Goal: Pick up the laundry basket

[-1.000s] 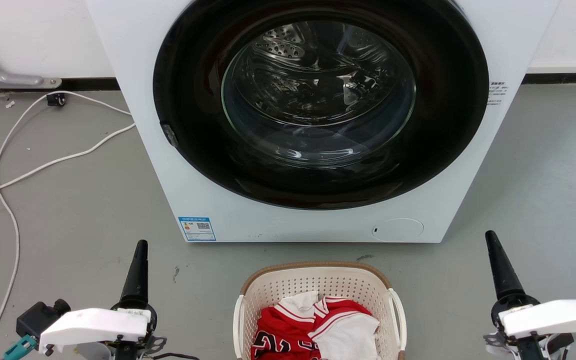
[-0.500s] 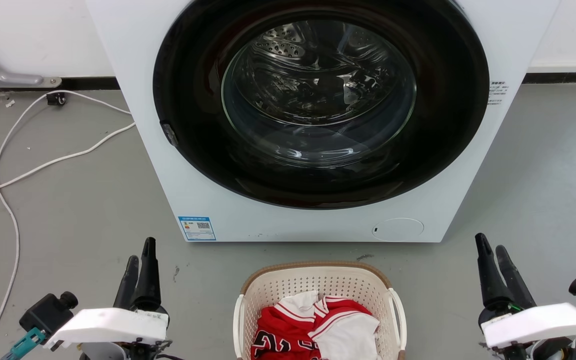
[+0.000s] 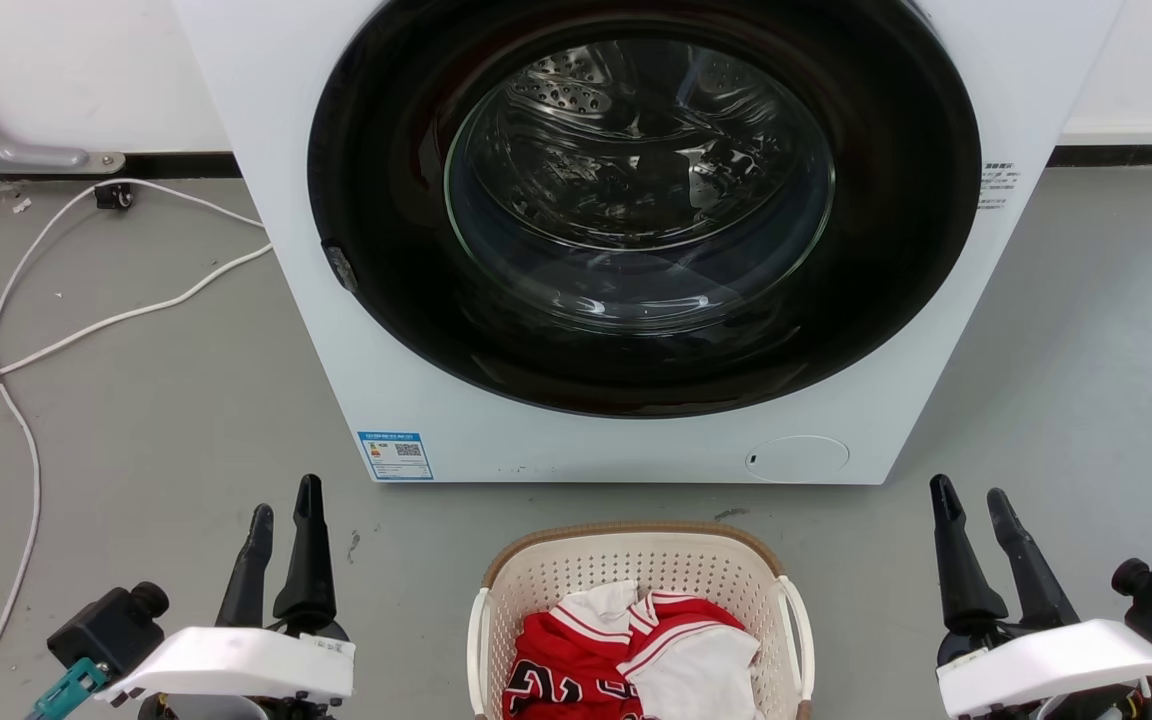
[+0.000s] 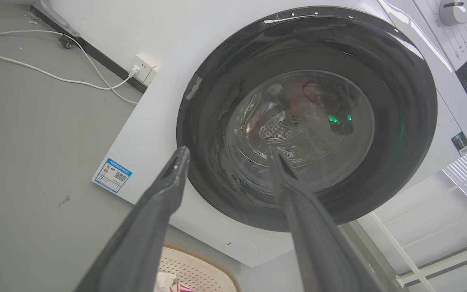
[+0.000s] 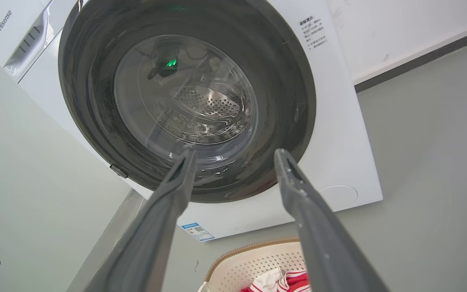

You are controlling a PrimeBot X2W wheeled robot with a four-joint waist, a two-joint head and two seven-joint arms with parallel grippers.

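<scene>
Cream perforated plastic laundry basket (image 3: 636,531) with brown woven-look rim stood on grey floor (image 3: 136,420), near the white front-loading washing machine (image 3: 266,110). It held red-and-white garments (image 3: 576,655). The left gripper (image 3: 285,497) and right gripper (image 3: 968,489) flanked it, well apart, fingers spread and empty.

The left gripper (image 3: 285,497) and right gripper (image 3: 967,489) each have two long black tapering fingers, a white wrist shell (image 3: 236,660) and a black camera block (image 3: 111,628).
</scene>
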